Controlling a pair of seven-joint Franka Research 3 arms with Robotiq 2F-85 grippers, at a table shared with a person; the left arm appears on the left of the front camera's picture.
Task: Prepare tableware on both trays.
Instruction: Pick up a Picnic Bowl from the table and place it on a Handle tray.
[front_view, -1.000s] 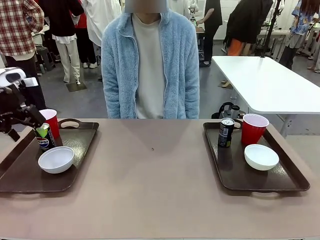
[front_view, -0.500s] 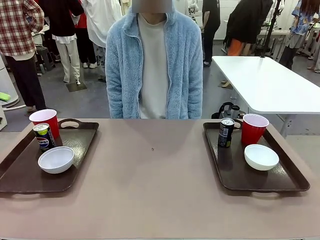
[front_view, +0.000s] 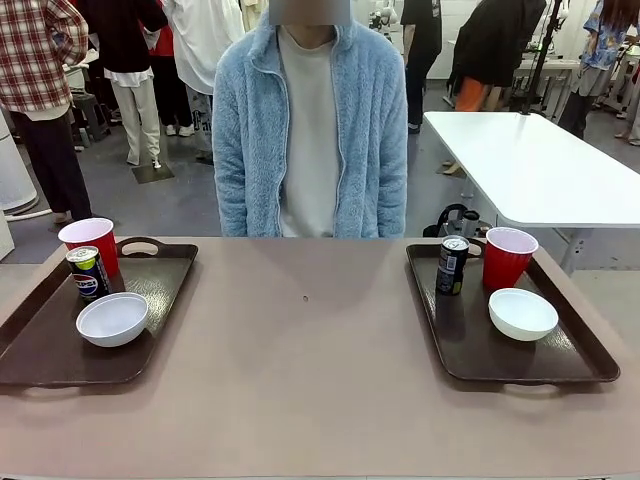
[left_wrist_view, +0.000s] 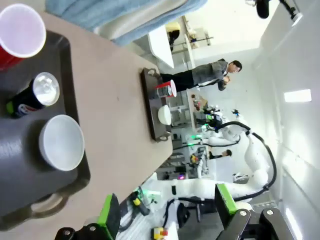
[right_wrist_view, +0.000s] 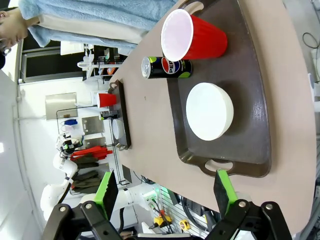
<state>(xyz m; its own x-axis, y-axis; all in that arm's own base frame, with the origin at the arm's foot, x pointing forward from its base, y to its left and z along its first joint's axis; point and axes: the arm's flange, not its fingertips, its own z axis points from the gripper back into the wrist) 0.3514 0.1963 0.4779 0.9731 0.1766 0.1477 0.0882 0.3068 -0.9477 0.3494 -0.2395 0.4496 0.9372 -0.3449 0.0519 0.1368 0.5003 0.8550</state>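
Wrist views show both the left gripper (left_wrist_view: 167, 212) and right gripper (right_wrist_view: 165, 192) spread wide, apparently holding nothing, above 2 set trays (front_view: 170, 285) (front_view: 575, 350).

We saw the left tray (front_view: 150, 300) cut off at the front view's left edge, and the far tray's (right_wrist_view: 122, 125) contents small but clear enough to tell.

Two trays (front_view: 160, 300) (front_view: 560, 360), two red cups (front_view: 92, 240) (front_view: 508, 256), two cans (front_view: 88, 272) (front_view: 452, 264), two bowls (front_view: 112, 319) (front_view: 522, 313).
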